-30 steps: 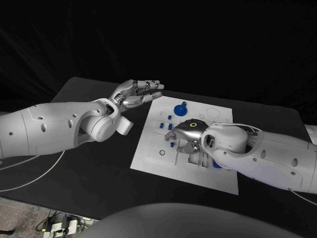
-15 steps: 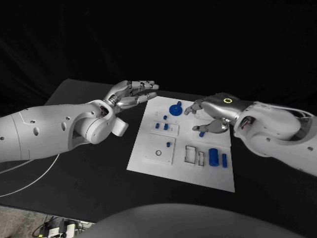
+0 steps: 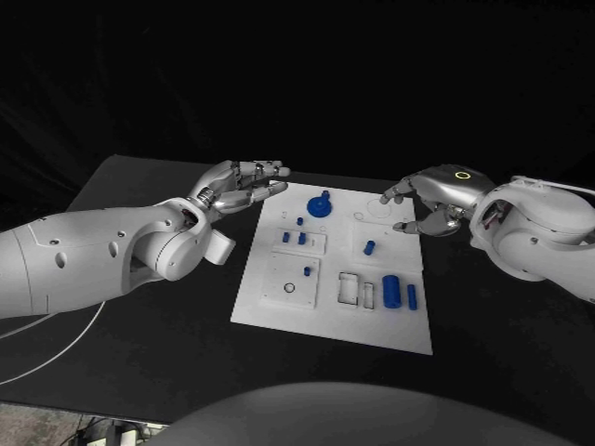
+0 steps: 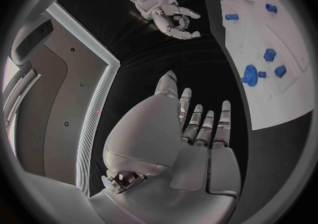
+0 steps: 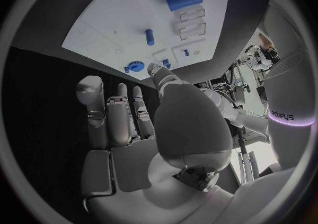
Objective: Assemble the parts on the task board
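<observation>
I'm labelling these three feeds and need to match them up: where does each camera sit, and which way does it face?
Head view: on the robot's head, looking down at the white task board; both arms, left hand, right hand.
Left wrist view: behind the left hand, facing across the board's end.
Right wrist view: behind the right hand, facing the board.
Shared: the round blue gear-like part.

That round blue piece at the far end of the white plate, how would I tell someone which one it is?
Start at the white task board in the middle of the black table, then look to its far edge between the two silver hands. The blue gear sits there: a flat round disc with a knob on top, wider than the small blue pegs nearer the robot.
</observation>
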Tool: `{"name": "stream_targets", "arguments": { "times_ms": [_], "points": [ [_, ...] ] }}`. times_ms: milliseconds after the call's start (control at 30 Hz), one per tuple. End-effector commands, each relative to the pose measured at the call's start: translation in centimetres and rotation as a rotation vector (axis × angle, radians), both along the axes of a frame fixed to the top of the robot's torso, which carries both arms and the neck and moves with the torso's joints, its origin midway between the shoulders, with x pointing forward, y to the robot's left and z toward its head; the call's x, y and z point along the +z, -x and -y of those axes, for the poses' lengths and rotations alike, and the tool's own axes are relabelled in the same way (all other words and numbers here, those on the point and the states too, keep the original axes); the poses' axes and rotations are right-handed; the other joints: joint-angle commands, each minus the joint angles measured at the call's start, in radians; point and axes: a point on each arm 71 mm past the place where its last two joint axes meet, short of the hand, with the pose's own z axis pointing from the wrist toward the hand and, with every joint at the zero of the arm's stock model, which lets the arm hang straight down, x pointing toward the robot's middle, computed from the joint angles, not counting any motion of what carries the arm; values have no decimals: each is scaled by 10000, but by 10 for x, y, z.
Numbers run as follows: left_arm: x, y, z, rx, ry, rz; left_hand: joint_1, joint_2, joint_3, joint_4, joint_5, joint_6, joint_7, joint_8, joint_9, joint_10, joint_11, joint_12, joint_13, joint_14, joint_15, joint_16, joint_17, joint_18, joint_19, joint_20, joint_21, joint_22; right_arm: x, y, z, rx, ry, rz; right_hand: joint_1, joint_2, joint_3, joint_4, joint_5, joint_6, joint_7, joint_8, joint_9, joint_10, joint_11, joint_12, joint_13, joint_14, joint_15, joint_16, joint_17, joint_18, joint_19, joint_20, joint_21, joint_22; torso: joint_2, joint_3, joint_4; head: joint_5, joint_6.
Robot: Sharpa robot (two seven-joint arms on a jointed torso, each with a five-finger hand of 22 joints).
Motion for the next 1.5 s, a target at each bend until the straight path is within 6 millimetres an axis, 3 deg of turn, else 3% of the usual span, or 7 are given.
{"name": "stream_targets", "arguments": {
  "times_ms": [33,433,733,1033,1300,1400,1500],
  "points": [
    [1,0,0,171,-47,215,68,-3,-90,18,60,39,55,64,11,130,17,123,18,93,39,130,19,-1,225,7,118,126,-11,-3,1,-199,478,-616,101,3,11,-32,-192,78,29,-53,-35,198,-11,125,-5,-5,39,-16,-1,-101,57,22,30,1036,2,5,1,-65,0],
    [1,2,0,169,-41,221,67,1,-114,18,64,51,64,77,11,182,29,192,23,178,68,253,34,-24,381,6,199,234,-42,-9,-12,14,601,-1102,53,2,-7,53,-474,622,444,153,38,865,-113,376,-10,111,-34,55,93,-142,259,-37,270,1099,-4,-8,11,-18,0],
    [1,2,-1,149,-33,186,70,3,-114,17,65,51,67,78,11,185,33,194,22,186,66,264,35,-26,393,5,206,234,-63,-9,-25,241,642,-1492,191,20,68,-20,-349,656,488,167,111,999,-151,430,14,108,-71,40,65,-141,272,-73,263,1099,-4,-10,6,25,0],
    [0,2,-1,56,-9,117,80,9,-113,13,69,55,72,82,11,189,41,202,22,198,65,280,36,-30,411,4,218,233,-70,-9,-32,378,582,-1645,302,46,165,-83,-238,714,503,198,197,1193,-177,522,61,107,-94,29,47,-144,282,-99,260,1101,-11,-13,1,2,0],
    [1,3,1,-105,117,240,204,61,-94,1,84,108,66,128,19,260,34,301,28,366,128,490,57,-57,551,-4,304,220,-75,-10,-36,417,560,-1714,446,6,413,-219,670,1081,524,506,676,1413,-224,525,80,128,-141,29,47,-159,324,-153,319,1120,-6,-11,7,-18,0],
    [1,3,1,-115,131,278,218,65,-99,4,85,125,65,140,21,290,35,337,32,412,125,540,62,-58,587,-5,326,217,-77,-10,-38,456,563,-1758,562,12,540,-344,1091,1261,531,728,977,1556,-265,575,120,132,-177,29,49,-161,336,-185,352,1129,-8,-10,3,3,0],
    [2,3,1,-92,123,298,218,65,-99,4,85,125,65,140,21,290,35,337,32,412,125,540,62,-58,587,-5,326,217,-80,-11,-40,495,542,-1783,583,43,592,-426,1203,1398,560,1041,1358,1763,-332,683,191,186,-231,71,123,-179,401,-227,484,1158,-5,-9,2,19,0]
  ]
}}
